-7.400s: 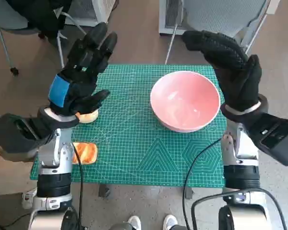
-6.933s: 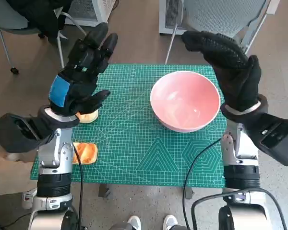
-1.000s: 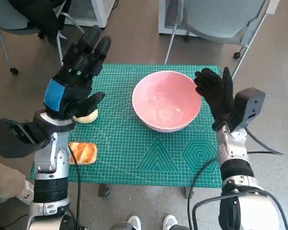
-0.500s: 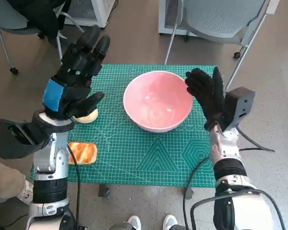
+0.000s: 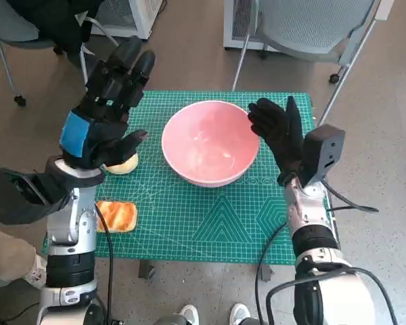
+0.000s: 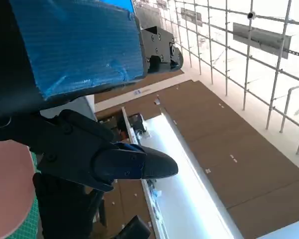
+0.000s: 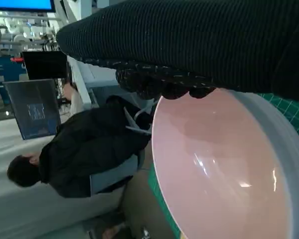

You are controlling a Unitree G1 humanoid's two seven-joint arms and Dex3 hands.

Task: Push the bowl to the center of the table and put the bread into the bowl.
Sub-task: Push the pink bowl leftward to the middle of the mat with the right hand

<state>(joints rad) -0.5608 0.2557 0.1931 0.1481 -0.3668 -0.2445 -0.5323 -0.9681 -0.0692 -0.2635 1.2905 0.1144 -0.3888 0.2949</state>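
The pink bowl [image 5: 210, 142] stands empty on the green cutting mat [image 5: 216, 223], close to the table's middle. My right hand [image 5: 276, 132], fingers spread, lies flat against the bowl's right rim and holds nothing. In the right wrist view the glove [image 7: 189, 45] lies right over the bowl's [image 7: 224, 174] rim. My left hand [image 5: 105, 101] hovers open above the table's left side. Under it a pale bun [image 5: 124, 164] shows in part. A toasted bread slice [image 5: 118, 215] lies near the front left corner. The left wrist view shows that hand [image 6: 89, 149], a sliver of the bowl [image 6: 5, 189] and much of the room.
Chairs stand behind the table, with a leg [image 5: 335, 78] near its far right corner. A black cable [image 5: 271, 250] hangs at the front right. A person's leg [image 5: 7, 254] shows at the lower left, and a seated person in a black jacket [image 7: 89, 144] appears in the right wrist view.
The bowl has slid left from the right side toward the middle, with my right hand pressing against its rim and moving along. My left hand has stayed almost still.
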